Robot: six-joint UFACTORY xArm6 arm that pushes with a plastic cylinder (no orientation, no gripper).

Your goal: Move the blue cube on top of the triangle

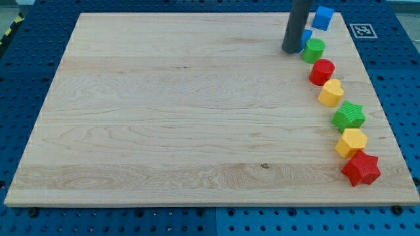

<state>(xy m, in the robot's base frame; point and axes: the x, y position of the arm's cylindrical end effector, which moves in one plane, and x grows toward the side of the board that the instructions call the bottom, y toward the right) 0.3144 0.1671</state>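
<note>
A blue cube (322, 17) sits near the board's top right corner. A second blue block (306, 37), whose shape I cannot make out, is mostly hidden behind my rod. My tip (291, 50) rests on the board just left of that hidden blue block and below-left of the blue cube. A green cylinder (314, 50) lies right beside my tip on its right.
Down the board's right side runs a curved row of blocks: a red cylinder (321, 71), a yellow block (331, 92), a green star (348, 116), a yellow hexagon (351, 142) and a red star (360, 168). The wooden board (164, 118) lies on a blue pegboard table.
</note>
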